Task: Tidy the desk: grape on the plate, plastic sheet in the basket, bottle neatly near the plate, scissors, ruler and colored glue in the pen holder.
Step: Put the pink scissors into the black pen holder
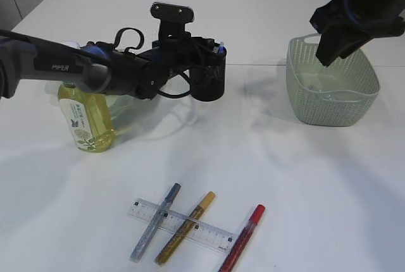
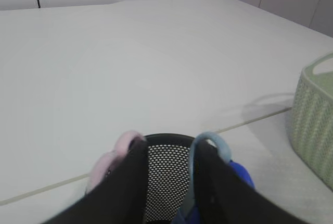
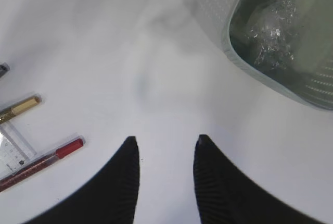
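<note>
- Jaws of the right gripper (image 3: pixel 165 146) stand apart with nothing between them, hanging above bare desk (image 1: pixel 304 177); the left gripper's (image 1: pixel 212 63) jaws are spread too, straddling the near rim of the black mesh pen holder (image 1: pixel 211 74) without pinching it, as the left wrist view shows.
- Nearest the front edge lies the clear ruler (image 1: pixel 183 224), flat on the desk, with three glue pens across it: a silver-blue one (image 1: pixel 155 222), a gold one (image 1: pixel 185 228) and a red one (image 1: pixel 243 237), all slanting the same way, the red one touching only the ruler's right end.
- Farther back on the left stands the bottle (image 1: pixel 85 117) of yellow liquid, upright, partly behind the left arm (image 1: pixel 76 66).
- Beyond it, the pen holder stands upright mid-desk; scissor handles, pale blue (image 2: pixel 208 143) and dark blue, poke out of it, and something pink (image 2: pixel 117 156) pokes out at its left rim.
- At the right stands the green basket (image 1: pixel 333 104), with the crumpled plastic sheet (image 3: pixel 270 28) lying inside on its floor.
- Grape and plate I cannot make out from here.
</note>
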`<state>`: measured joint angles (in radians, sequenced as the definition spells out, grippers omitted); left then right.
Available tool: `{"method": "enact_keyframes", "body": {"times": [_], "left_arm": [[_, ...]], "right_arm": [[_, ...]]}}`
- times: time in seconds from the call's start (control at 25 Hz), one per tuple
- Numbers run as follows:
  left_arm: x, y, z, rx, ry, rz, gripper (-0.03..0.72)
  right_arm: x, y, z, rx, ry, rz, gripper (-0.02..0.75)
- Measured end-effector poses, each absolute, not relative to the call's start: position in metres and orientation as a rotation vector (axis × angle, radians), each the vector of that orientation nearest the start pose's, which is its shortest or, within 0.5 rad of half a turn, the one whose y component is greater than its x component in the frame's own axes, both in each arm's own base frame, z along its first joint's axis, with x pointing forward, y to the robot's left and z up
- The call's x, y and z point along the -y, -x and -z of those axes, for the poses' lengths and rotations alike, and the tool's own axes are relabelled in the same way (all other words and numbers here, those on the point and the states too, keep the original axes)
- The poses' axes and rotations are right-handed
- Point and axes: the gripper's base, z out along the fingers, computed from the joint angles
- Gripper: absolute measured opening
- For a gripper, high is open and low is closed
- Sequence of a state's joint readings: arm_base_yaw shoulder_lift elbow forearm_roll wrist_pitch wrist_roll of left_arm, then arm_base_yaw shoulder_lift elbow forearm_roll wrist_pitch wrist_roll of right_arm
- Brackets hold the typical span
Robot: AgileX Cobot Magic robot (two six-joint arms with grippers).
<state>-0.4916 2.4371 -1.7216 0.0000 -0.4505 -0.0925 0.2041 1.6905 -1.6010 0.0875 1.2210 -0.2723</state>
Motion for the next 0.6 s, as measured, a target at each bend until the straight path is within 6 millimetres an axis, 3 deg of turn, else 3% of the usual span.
{"method": "enact_keyframes", "body": {"times": [0.24,0.6], "left_arm": [[0.256,-0.480,-0.128,-1.803,-0.364,0.411,0.237],[0.252,-0.471,-0.174,-1.910,-0.395,0.383,0.239]], "right_arm": [[-0.079,-0.345,-0.335,-2.712,0.636,-0.105,0.292],[-0.079,-0.345,-0.335,-2.710,0.636,-0.105,0.291]]}}
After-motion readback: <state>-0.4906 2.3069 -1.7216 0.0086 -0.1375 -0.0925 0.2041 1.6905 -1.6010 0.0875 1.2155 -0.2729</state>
